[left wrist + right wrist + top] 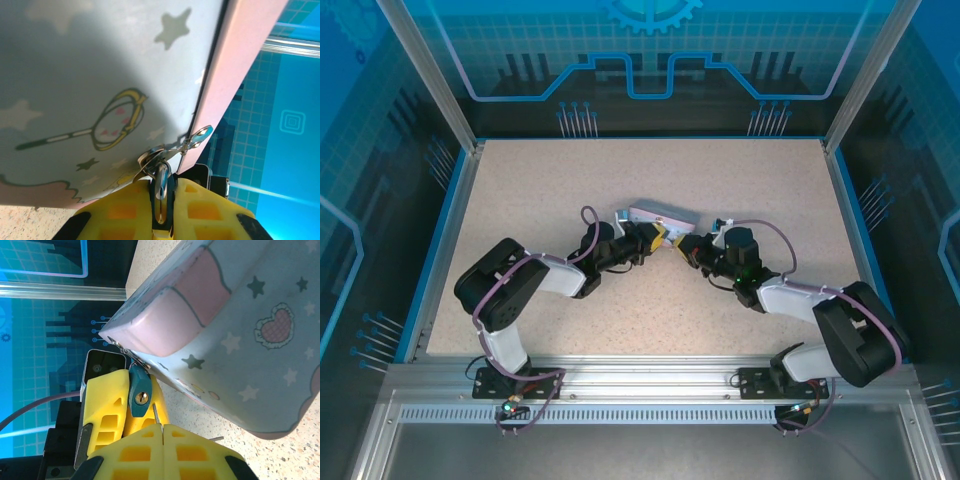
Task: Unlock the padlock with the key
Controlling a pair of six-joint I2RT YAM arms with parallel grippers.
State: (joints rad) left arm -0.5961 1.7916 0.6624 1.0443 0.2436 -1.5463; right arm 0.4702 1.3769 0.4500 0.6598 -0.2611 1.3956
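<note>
The padlock (pixel 140 397), seen from the right wrist, hangs at the corner of the tin (pixel 240 340). It is clamped between the yellow fingers of the left gripper (pixel 131 390), and its keyhole faces the camera. The right gripper (pixel 161 430) is pressed shut on the key (pixel 155 416). The thin blade stands out just beside the lock body and is not in the keyhole. I judge the main danger to be here. The blade is off the line of the hole, so a push forward may slide it along the lock face. The key may also turn between the pads, because so little of it is held. In this view I count one padlock, one key and one tin.

From the left wrist, the left gripper's own fingers (pixel 120 210) are narrow around a bright metal loop, which I take for the shackle (pixel 161 185). It goes up to a small hasp (pixel 198 135) on the tin's edge. If the key pushes hard, the lock may swing on this hasp, or the light tin may shift, and the aim would be lost. Here there is one shackle and one hasp.

From the top, both grippers meet at the near side of the tin in the middle of the surface (pixel 570 180). They are so close that the fingers may strike each other during a correction. The padlock and key are too small to make out here. I count two arms and one tin.
</note>
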